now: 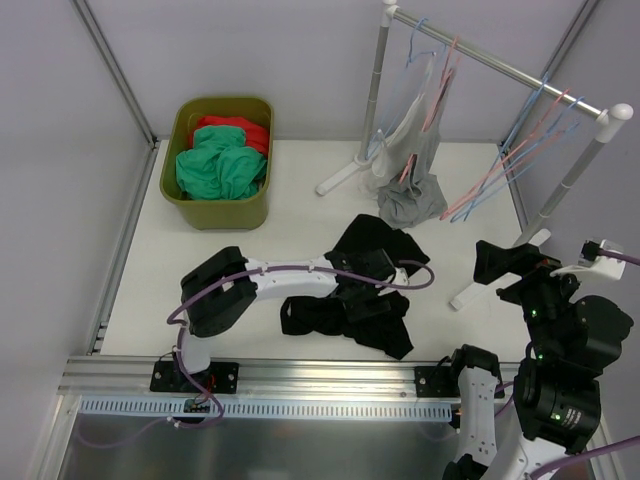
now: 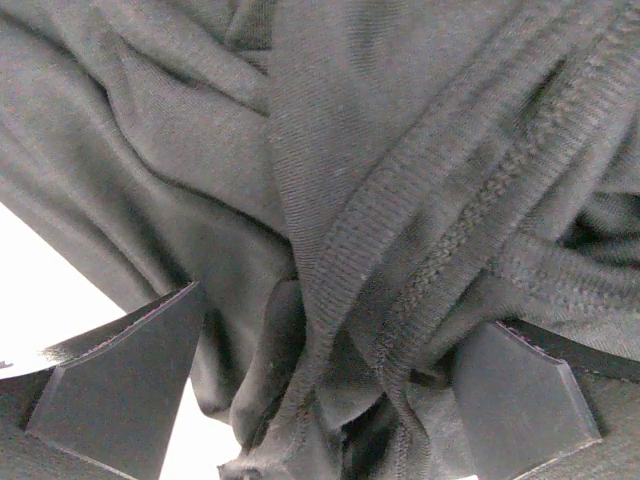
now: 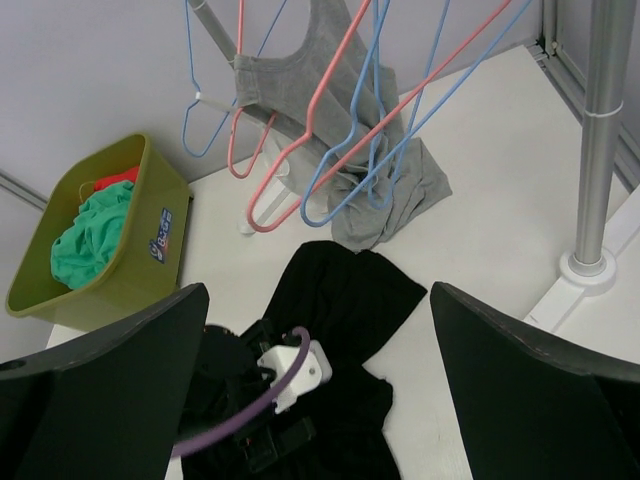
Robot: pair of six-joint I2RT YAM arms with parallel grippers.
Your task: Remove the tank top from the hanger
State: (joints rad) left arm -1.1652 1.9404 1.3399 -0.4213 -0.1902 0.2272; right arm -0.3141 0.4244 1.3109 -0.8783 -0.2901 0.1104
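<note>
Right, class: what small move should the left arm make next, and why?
Probably close the left gripper on the black garment: its jaws stand open around folds lying on the table, while the grey tank top hangs on its pink hanger.

Olive bin (image 1: 215, 212) far left — green cloth (image 1: 215, 170), red cloth (image 1: 240, 130) inside, perhaps shirts.

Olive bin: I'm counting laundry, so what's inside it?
Inside the olive bin lie a crumpled green garment and, behind it, a red garment. Anything beneath them is covered.
</note>
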